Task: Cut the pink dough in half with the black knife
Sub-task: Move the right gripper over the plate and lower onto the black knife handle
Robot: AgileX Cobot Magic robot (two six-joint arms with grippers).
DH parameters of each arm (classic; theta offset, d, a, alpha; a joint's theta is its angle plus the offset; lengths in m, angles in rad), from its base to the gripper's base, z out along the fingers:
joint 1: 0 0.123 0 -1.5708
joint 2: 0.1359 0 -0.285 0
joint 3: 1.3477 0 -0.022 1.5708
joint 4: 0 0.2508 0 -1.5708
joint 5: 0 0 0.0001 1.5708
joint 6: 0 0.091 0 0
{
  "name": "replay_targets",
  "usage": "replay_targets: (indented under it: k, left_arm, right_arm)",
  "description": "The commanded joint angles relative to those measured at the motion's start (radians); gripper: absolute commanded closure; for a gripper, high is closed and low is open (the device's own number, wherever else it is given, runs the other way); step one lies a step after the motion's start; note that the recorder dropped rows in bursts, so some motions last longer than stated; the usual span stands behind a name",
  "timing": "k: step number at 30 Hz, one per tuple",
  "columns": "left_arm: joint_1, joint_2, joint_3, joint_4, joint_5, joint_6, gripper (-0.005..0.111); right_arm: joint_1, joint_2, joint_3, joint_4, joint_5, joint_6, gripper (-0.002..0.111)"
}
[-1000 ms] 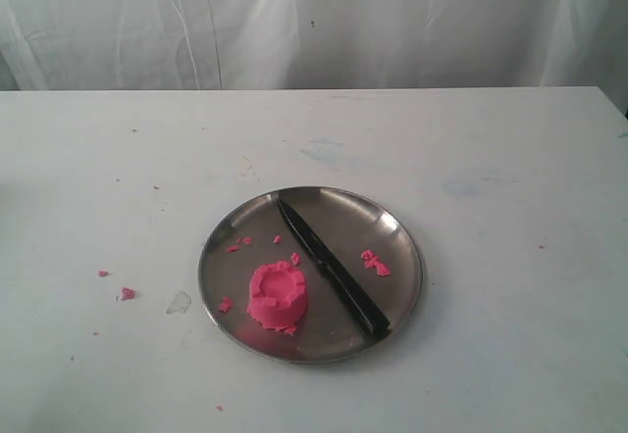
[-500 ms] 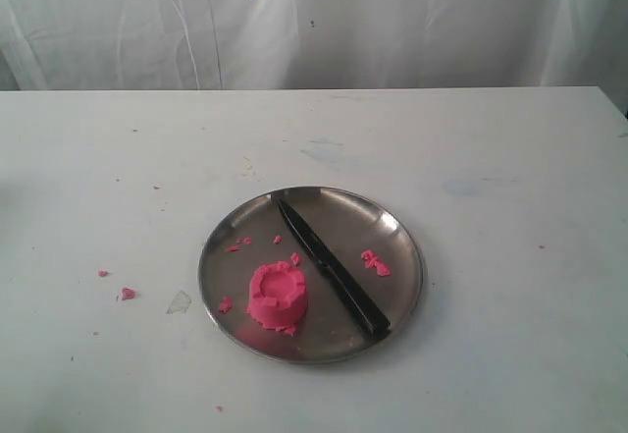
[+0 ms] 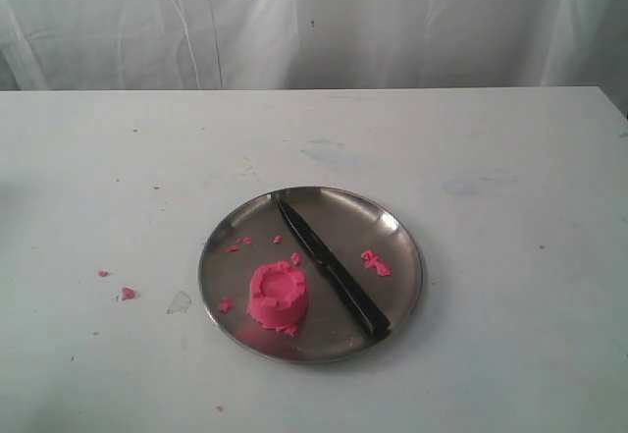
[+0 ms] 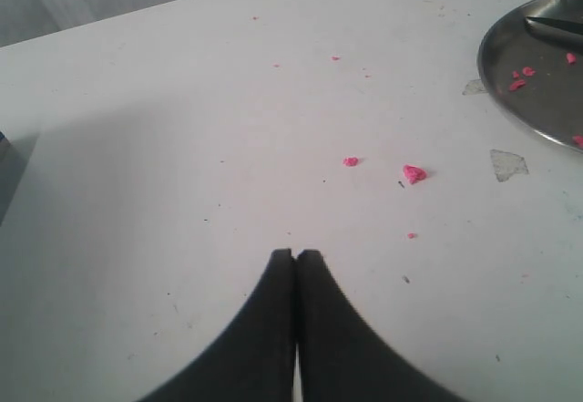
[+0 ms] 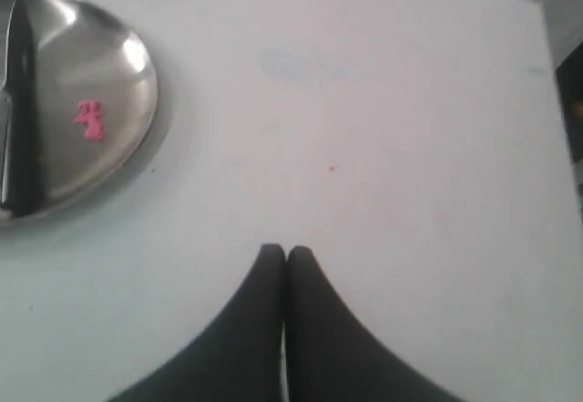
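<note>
From the exterior view you see the pink dough [image 3: 278, 297] uncut on the metal plate [image 3: 392, 229], the black knife [image 3: 331, 266] lying just beside it. Your left gripper [image 4: 295, 254] hovers over the white table [image 4: 182, 147], jaws together. Your right gripper [image 5: 286, 252] likewise, jaws together. No writing is legible.

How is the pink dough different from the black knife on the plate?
The pink dough is a bright pink, short, round lump with a dented top; the black knife is all black, long and slim with a pointed blade. The dough stands up from the plate, while the knife lies flat, slanting across it. The dough sits near the plate's front edge; the knife reaches nearly from rim to rim. Both rest on the same round metal plate, close but apart.
</note>
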Motion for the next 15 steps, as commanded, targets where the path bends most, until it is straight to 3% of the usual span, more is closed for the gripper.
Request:
replay_targets:
  k: [1,8,15]
  left_arm:
    - [0.003,-0.005,0.002,-0.005,-0.001,-0.004,0.107]
    - [0.003,-0.005,0.002,-0.005,-0.001,-0.004,0.107]
    - [0.003,-0.005,0.002,-0.005,-0.001,-0.004,0.107]
  right_arm:
    - [0.01,0.209,-0.035,0.115,0.009,-0.059,0.108]
    - [0.01,0.65,-0.17,0.435,-0.004,-0.323,0.108]
    - [0.01,0.899,-0.249,0.64,-0.232,-0.311,0.108]
